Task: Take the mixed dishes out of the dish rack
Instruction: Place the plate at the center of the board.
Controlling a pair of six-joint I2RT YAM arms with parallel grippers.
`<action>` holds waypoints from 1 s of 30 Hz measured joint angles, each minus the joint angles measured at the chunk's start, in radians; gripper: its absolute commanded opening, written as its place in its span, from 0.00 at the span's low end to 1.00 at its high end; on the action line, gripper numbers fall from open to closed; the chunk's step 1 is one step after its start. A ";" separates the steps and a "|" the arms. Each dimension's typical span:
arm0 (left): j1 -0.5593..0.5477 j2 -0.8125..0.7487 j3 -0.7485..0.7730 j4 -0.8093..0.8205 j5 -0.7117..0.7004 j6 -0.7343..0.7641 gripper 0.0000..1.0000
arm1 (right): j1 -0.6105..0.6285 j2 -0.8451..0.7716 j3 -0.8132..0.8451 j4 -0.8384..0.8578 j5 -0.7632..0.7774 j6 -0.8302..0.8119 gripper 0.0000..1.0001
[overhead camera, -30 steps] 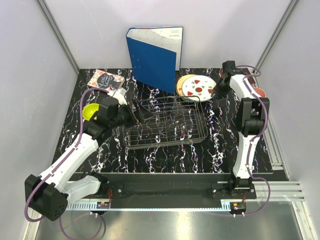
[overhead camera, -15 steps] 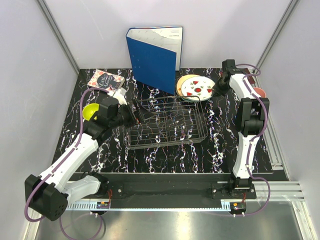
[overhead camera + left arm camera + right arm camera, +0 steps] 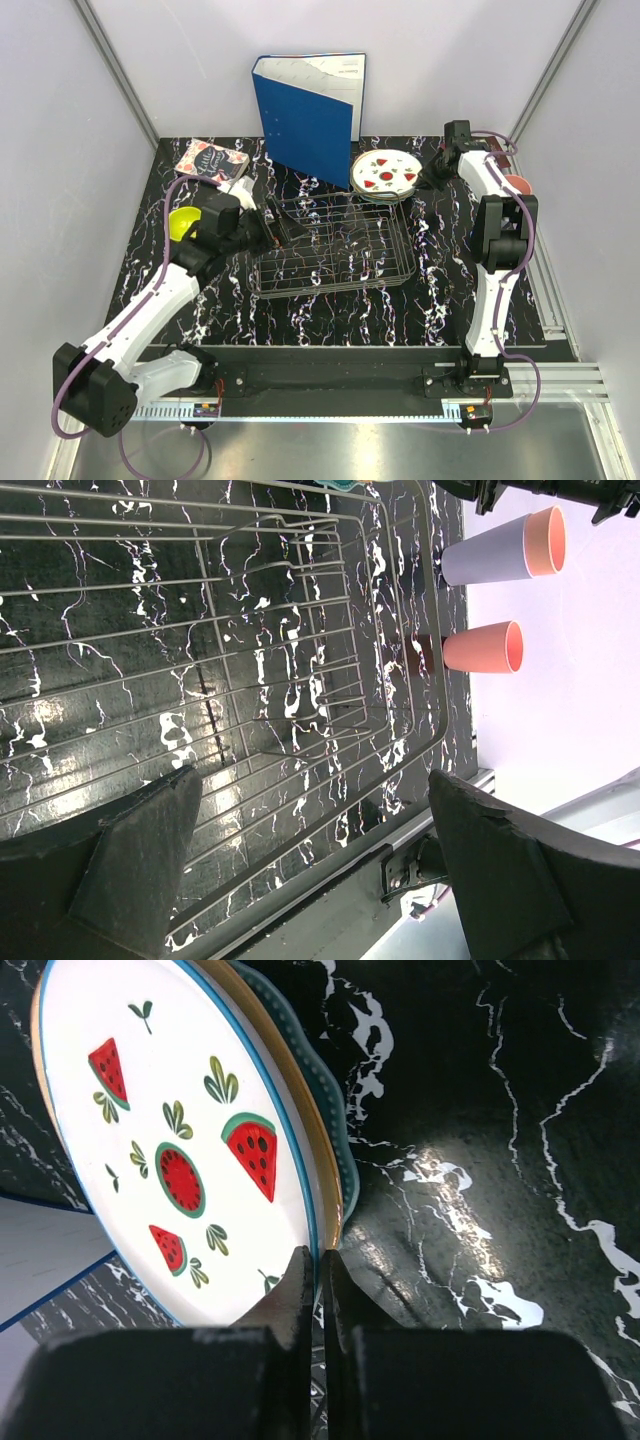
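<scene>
Black surface [image 3: 440,290] is bearing the seemingly emptied dish rack [image 3: 330,255]; right pincer [image 3: 316,1260], fully closed, is touching the white plate [image 3: 170,1140] stacked just beyond; left pincer [image 3: 312,780] is gaping empty; next, backing away gently

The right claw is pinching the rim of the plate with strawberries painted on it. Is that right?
Not quite. The pictures on the plate are watermelon slices, red with green rinds and dark seeds, not strawberries. The right wrist view shows this up close. Nor is the rim being pinched: the right claw is shut and only touching the plate's rim.
</scene>
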 measured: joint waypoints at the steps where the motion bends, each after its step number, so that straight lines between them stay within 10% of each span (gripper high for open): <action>1: 0.000 0.000 0.000 0.000 0.000 0.000 0.99 | 0.000 0.000 0.000 0.005 -0.005 0.002 0.00; 4: 0.000 0.003 0.000 0.000 0.000 0.004 0.99 | 0.000 0.002 0.000 0.010 -0.016 0.005 0.00; 15: 0.000 0.026 0.000 0.000 0.000 0.007 0.99 | 0.002 0.017 -0.002 0.023 -0.046 0.003 0.60; 30: 0.000 0.030 0.014 -0.009 -0.011 0.050 0.99 | 0.007 -0.143 0.001 -0.052 0.051 -0.036 0.74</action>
